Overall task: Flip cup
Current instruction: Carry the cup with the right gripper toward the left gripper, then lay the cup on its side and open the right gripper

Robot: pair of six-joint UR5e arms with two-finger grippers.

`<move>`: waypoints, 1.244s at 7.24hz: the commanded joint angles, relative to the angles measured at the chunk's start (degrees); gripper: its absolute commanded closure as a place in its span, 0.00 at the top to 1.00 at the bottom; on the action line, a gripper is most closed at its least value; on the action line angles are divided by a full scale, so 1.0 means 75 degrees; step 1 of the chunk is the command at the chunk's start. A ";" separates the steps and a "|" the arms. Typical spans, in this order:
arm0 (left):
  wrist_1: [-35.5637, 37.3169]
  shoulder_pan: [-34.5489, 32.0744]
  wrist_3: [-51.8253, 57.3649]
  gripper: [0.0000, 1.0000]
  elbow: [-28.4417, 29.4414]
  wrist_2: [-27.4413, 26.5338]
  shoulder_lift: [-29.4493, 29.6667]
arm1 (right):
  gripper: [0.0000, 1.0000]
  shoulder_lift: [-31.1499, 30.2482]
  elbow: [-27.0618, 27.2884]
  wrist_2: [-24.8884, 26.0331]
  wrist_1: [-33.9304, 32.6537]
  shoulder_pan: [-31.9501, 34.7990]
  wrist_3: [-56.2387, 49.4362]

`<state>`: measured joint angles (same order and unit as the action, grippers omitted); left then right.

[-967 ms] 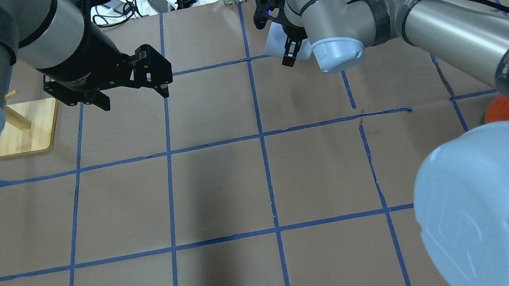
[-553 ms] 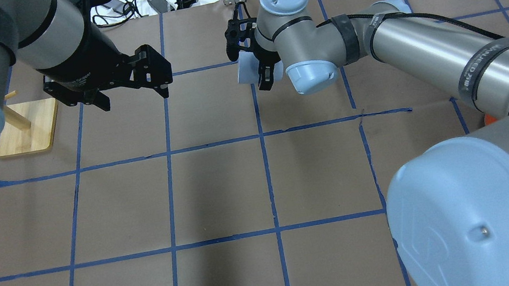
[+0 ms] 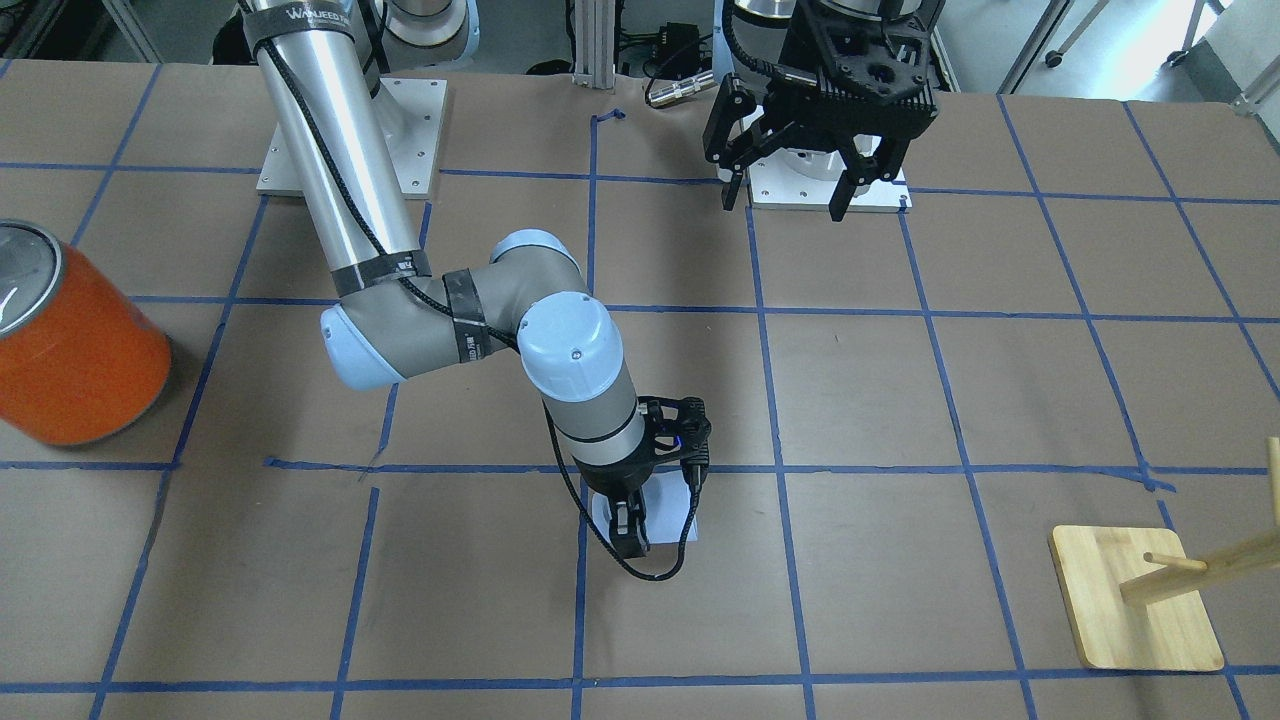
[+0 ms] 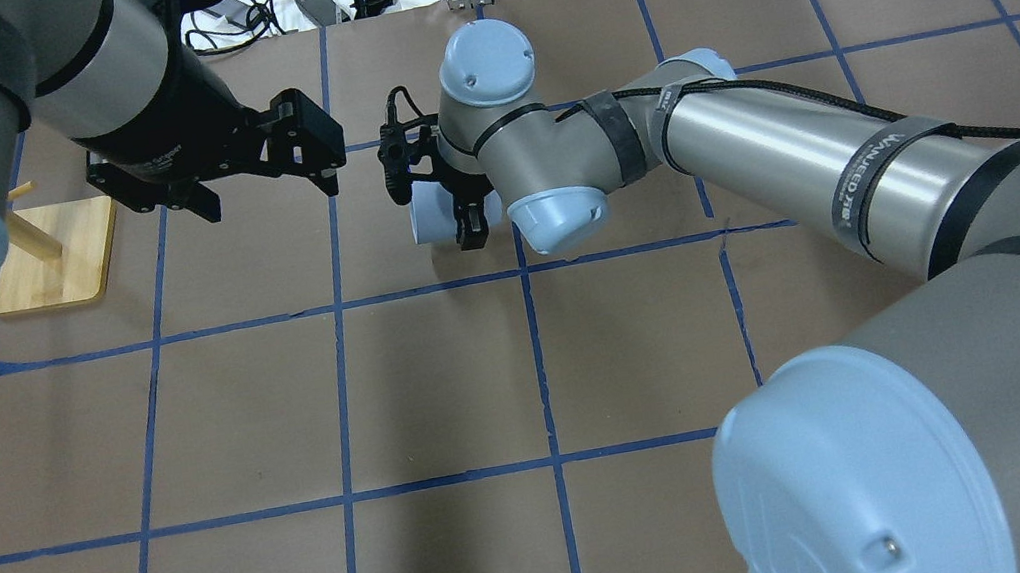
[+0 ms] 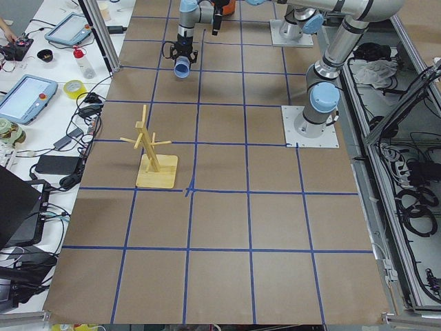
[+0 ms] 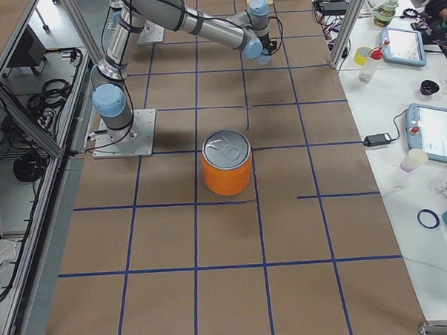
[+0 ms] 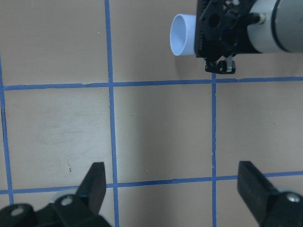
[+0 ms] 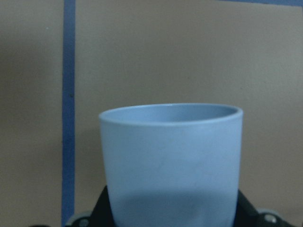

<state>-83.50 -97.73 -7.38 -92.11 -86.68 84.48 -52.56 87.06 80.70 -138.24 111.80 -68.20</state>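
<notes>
My right gripper (image 4: 448,207) is shut on the pale blue-lavender cup (image 4: 427,216) and holds it on its side, mouth toward my left, just left of the table's centre line. The cup also shows under the wrist in the front-facing view (image 3: 668,512), in the left wrist view (image 7: 183,34) and up close in the right wrist view (image 8: 170,161). I cannot tell whether it touches the paper. My left gripper (image 4: 269,196) hangs open and empty above the table, a little to the cup's left and apart from it.
A large orange can (image 3: 70,350) with a silver top stands far on my right side. A wooden peg rack (image 4: 55,255) on a board stands at the far left. The table is covered in brown paper with a blue tape grid.
My right arm has carried the cup leftward across the centre line and somewhat nearer to me, closer to the left gripper. The left arm has not moved.
</notes>
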 commanded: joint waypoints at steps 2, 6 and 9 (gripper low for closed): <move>0.0000 0.0000 0.0000 1.00 0.0000 0.0014 -0.0002 | 0.32 0.0210 0.0029 -0.0026 -0.0002 0.0128 0.0011; 0.0000 0.0000 0.0000 1.00 0.0000 0.0002 -0.0002 | 1.00 0.0072 -0.0076 0.0009 -0.0014 0.0128 0.0010; -0.0070 0.0000 -0.0116 1.00 -0.0081 0.0084 -0.0014 | 1.00 -0.0795 0.0064 0.1208 0.0056 -0.0035 0.0897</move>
<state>-83.63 -97.73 -7.60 -92.27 -86.47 84.46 -56.66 87.18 84.65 -137.88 112.05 -64.67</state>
